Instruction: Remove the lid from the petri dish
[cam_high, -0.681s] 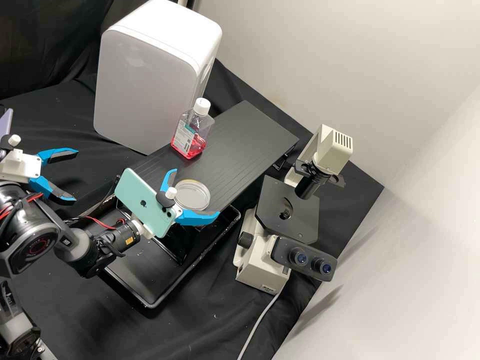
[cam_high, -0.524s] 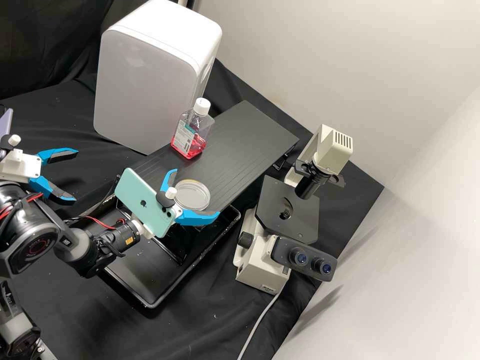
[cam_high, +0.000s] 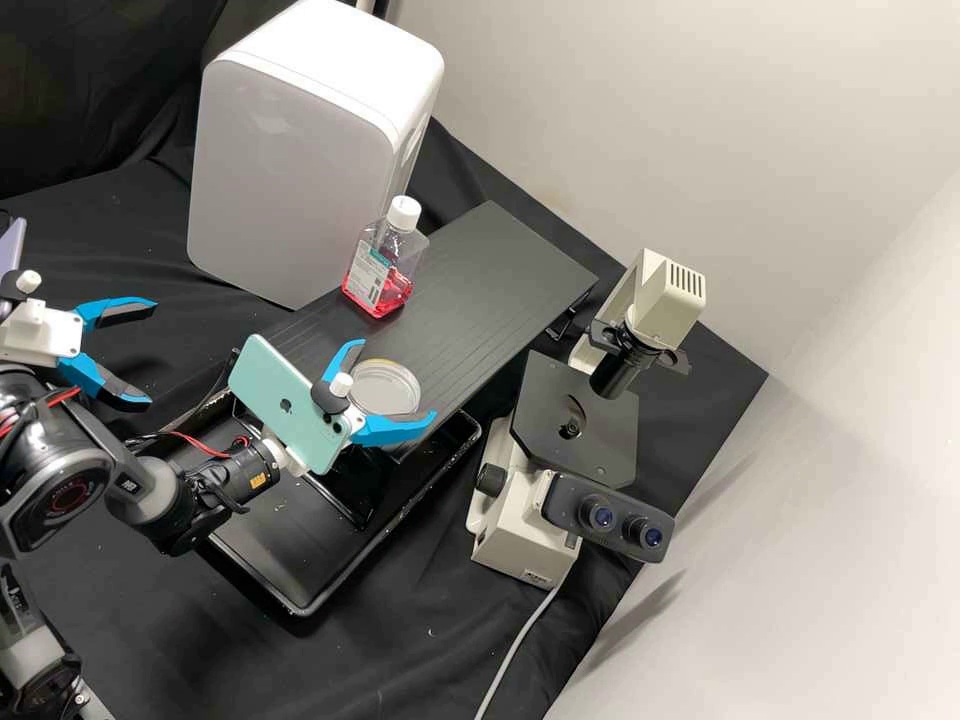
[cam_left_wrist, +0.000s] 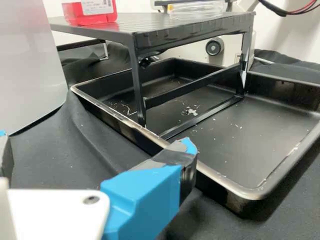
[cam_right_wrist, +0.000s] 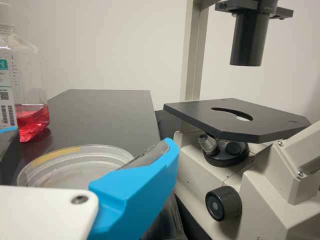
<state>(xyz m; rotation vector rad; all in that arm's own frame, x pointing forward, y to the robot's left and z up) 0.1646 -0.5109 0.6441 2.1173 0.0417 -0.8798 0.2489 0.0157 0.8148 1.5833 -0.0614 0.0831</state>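
On the shelf's (cam_high: 480, 290) near end our right gripper (cam_high: 396, 380) gapes round the dish (cam_high: 383, 388), bottle (cam_high: 383, 262) beyond, microscope (cam_high: 590, 440) right; left gripper (cam_high: 150, 350) likewise spread.

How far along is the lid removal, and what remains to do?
Done: the right gripper is placed open around the petri dish on the black shelf. In hand: nothing is gripped yet; the lid still looks seated on the dish. Remaining: close on the lid and lift it off. The left gripper hangs open, off to the side.
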